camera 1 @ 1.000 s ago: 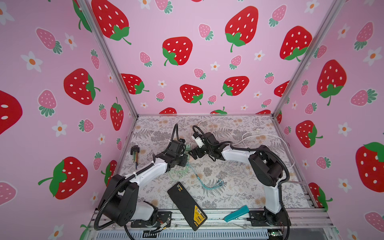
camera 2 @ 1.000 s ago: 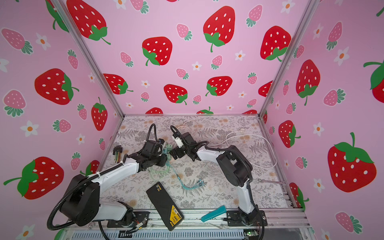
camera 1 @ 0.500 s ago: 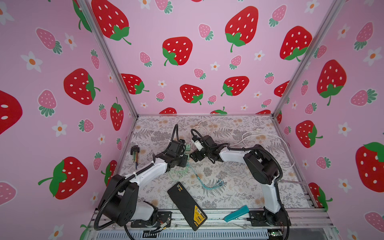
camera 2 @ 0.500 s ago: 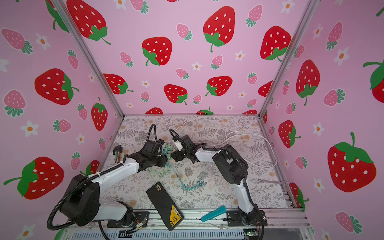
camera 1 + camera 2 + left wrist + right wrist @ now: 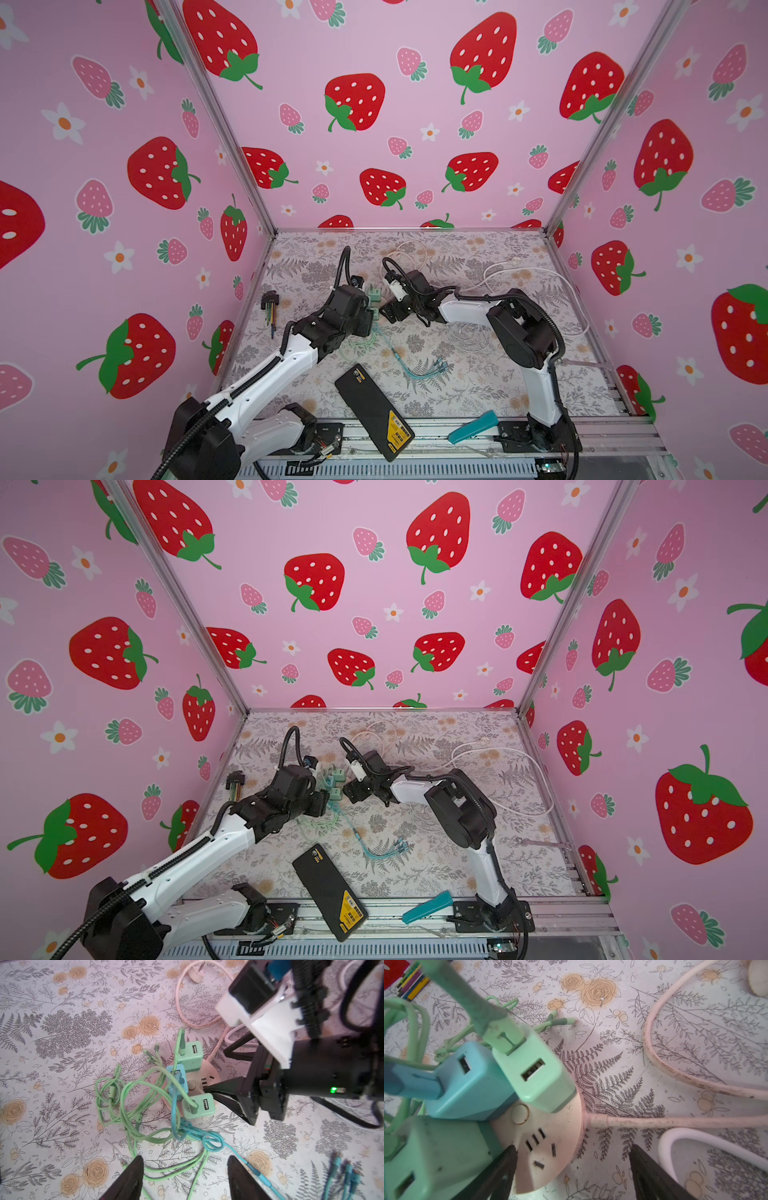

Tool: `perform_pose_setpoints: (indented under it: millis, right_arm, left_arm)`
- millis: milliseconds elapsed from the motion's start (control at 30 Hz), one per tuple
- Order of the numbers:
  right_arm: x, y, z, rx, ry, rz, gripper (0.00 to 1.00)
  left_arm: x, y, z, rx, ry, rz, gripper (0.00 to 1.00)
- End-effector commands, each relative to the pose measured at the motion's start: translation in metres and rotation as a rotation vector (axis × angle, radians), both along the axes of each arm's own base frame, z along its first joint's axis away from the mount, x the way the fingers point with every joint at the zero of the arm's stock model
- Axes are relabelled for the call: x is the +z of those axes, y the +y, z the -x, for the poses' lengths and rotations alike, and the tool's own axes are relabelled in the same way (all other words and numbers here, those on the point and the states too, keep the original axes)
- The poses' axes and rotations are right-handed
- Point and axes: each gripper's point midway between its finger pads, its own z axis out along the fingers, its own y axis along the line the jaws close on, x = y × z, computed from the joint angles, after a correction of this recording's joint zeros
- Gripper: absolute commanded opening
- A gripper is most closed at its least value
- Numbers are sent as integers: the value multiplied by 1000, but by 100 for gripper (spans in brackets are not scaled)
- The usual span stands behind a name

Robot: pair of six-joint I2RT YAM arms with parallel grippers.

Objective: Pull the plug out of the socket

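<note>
The socket (image 5: pixel 204 1079) is a round pinkish-white disc lying on the floral mat, also seen in the right wrist view (image 5: pixel 550 1142). Three plugs stand in it: a green plug (image 5: pixel 535 1072), a blue plug (image 5: pixel 471 1082) and a second green plug (image 5: pixel 436 1153), each with a cable. In both top views the plugs (image 5: pixel 375 296) (image 5: pixel 337 776) sit between the two grippers. My right gripper (image 5: pixel 573 1153) is open and straddles the socket's rim, one finger (image 5: pixel 500 1172) beside the second green plug. My left gripper (image 5: pixel 185 1165) is open above the green cables (image 5: pixel 133 1105), short of the plugs.
A black flat device (image 5: pixel 374 411) and a teal tool (image 5: pixel 473 426) lie near the front rail. A set of coloured hex keys (image 5: pixel 270 307) sits by the left wall. A blue cable bundle (image 5: pixel 424 368) and white cable loops (image 5: pixel 532 274) lie on the mat.
My left gripper's jaws have opened wider. My right arm has moved down toward the table and its jaws have narrowed somewhat.
</note>
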Motion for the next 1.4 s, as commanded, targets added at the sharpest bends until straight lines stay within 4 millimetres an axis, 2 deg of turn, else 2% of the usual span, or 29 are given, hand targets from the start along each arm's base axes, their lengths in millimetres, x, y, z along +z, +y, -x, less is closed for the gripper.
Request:
perform_pose_setpoints:
  millis: [0, 167, 267, 433, 567, 1067, 1367]
  right_arm:
    - [-17, -9, -1, -22, 39, 44, 85]
    - [-17, -13, -5, -39, 64, 30, 82]
    - [-17, -16, -8, -46, 74, 23, 81]
    - [-17, -19, -11, -53, 71, 24, 81]
    - [-17, -17, -11, -45, 76, 19, 81]
    - [-21, -10, -6, -13, 100, 5, 81]
    - [-24, -9, -6, -7, 109, 7, 80]
  left_arm:
    - [0, -13, 7, -11, 5, 71, 65]
    - [-6, -46, -3, -69, 20, 164, 62]
    - [-17, -51, -15, -47, 41, 143, 60]
    - [-36, -41, -29, 29, 60, 54, 60]
    - [-45, -32, -34, 66, 55, 23, 64]
    - [-53, -26, -53, 75, 52, 18, 65]
    - [-64, -25, -63, 99, 76, -20, 59]
